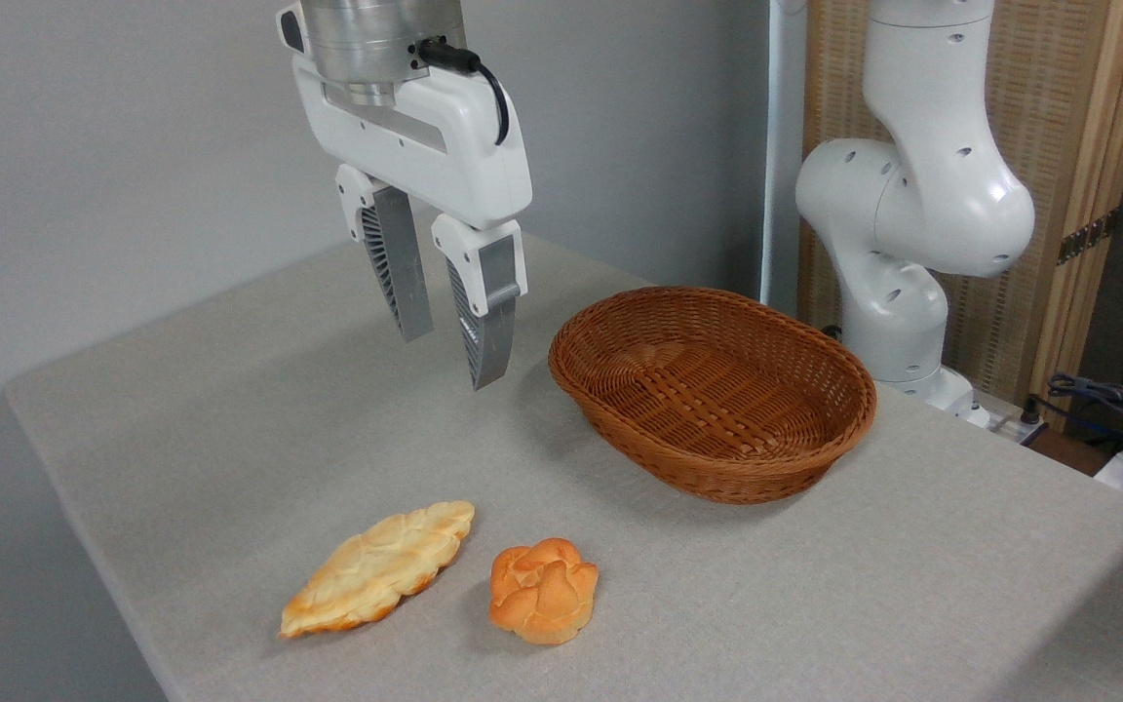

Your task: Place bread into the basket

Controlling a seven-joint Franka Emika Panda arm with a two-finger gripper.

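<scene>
**Reach for the flat braided loaf, not the bun**

You are working over a grey tabletop (230, 409) whose near left corner falls away close to the food, so keep your moves well inside that edge. The white arm's base stands at the far right, behind the basket (713, 390). That basket is empty, sits upright on the right half of the tabletop, and lies well apart from both pastries.

Your tool (452, 359) hangs high above the middle of the tabletop, pointing down, with its two fingers fully parted and nothing between them. It is nowhere near contact yet.

The bread (378, 567) lies flat near the front edge, its long axis running diagonally from lower left to upper right. Just beside it on the right, apart but close, sits the small round bun (543, 591); leave that one alone.

To do the approach well, I would bring the tool forward and to the left until it is over the loaf's middle, then turn the fingers to close across its narrow width. The loaf looks thin, so you will likely need to descend almost to the cloth. Keep the gap wide, and keep the right finger clear of the bun.
</scene>
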